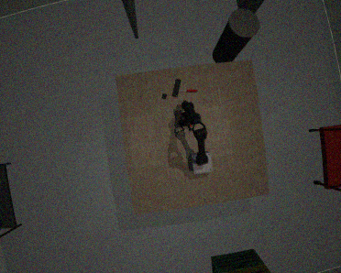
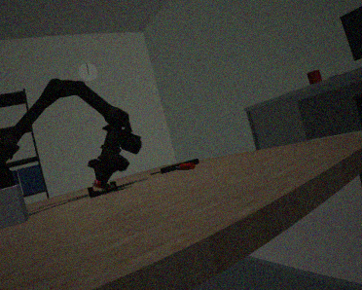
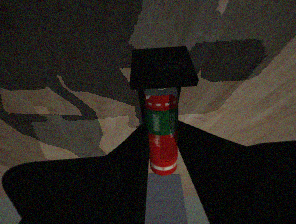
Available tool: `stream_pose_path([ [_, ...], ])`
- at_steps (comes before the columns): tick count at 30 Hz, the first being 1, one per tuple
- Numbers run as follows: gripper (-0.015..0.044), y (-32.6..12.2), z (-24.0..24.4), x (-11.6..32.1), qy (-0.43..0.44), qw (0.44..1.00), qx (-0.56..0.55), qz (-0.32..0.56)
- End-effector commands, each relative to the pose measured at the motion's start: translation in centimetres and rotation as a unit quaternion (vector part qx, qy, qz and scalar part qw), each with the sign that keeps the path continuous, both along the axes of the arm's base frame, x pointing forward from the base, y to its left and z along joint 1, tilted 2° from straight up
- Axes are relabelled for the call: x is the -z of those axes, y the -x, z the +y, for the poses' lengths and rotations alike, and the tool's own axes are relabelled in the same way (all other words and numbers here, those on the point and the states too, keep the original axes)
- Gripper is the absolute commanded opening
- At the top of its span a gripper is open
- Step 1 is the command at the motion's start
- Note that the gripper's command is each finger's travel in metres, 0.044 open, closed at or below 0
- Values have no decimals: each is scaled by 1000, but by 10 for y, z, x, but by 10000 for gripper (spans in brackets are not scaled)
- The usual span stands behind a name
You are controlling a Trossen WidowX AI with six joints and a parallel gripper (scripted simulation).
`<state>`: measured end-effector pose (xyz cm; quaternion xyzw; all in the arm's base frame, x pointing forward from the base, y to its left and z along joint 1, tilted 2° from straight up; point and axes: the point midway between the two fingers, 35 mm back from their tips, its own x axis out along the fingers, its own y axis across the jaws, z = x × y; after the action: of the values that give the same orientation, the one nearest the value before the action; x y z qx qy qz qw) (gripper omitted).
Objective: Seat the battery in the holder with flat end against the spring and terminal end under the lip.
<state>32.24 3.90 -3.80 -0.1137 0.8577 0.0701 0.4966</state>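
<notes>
My gripper (image 3: 160, 127) (image 2: 101, 180) (image 1: 186, 109) is shut on the battery (image 3: 162, 150), a red cylinder with a green band and white rings. The battery lies lengthwise between the dark fingers, with its far end at the holder (image 3: 162, 67) (image 2: 103, 190), a black block on the wooden table (image 1: 227, 137) (image 2: 222, 204). In the side view the fingers sit right over the low holder, and a bit of red shows between them. I cannot tell whether the battery touches the holder's floor. In the overhead view the arm hides the fingers and the battery.
A red-handled screwdriver (image 1: 191, 91) (image 2: 182, 166) lies on the table behind the gripper. A dark block (image 1: 176, 87) and a small dark piece (image 1: 164, 96) lie near it. The arm's base (image 1: 201, 164) stands mid-table. A red chair (image 1: 335, 153) stands off the table's right side.
</notes>
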Motion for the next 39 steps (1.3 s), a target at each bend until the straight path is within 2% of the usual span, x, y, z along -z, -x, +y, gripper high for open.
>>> stream_pose_path([
  [1,72,-7,2,0,-3,1000,3,-11],
  [39,72,-11,3,1,-7,1000,3,-19],
])
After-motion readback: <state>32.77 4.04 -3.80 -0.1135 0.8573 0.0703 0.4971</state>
